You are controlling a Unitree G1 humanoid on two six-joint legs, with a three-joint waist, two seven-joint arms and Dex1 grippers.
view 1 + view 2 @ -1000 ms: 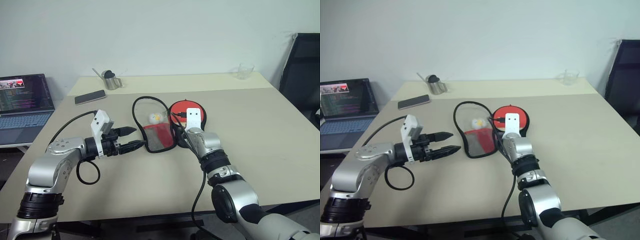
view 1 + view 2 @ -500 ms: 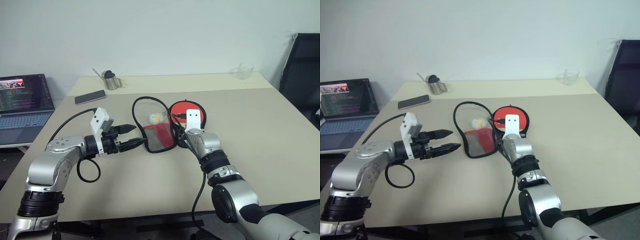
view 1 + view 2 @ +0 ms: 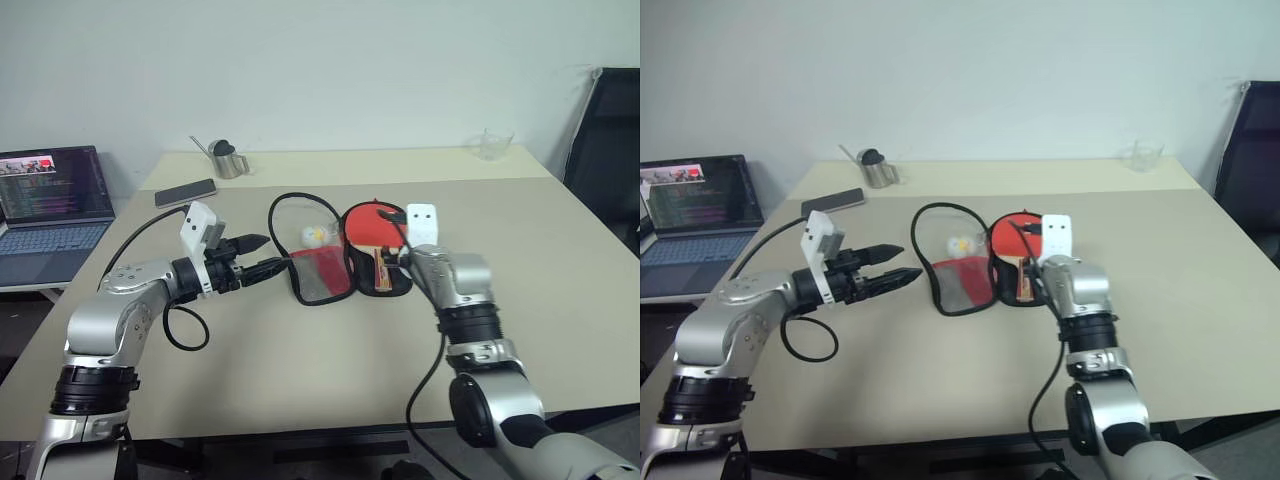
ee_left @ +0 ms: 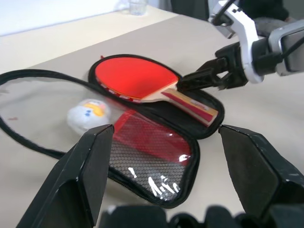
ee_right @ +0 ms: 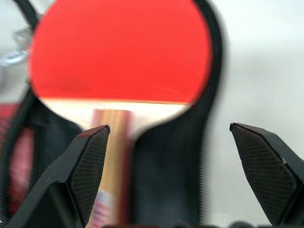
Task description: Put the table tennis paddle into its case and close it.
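Paddle update: the red-faced table tennis paddle with the tan wooden handle (image 4: 156, 88) now lies in the right half of the open red-and-black zippered soft case (image 4: 152, 164) mid-table, and the right gripper (image 4: 199, 80), which sat over it a second ago, has let go and shifted right and up, fingers spread wide. Left gripper (image 3: 262, 256) hangs just left of the case's mesh flap, a bit farther forward than before, jaws apart and holding nothing.
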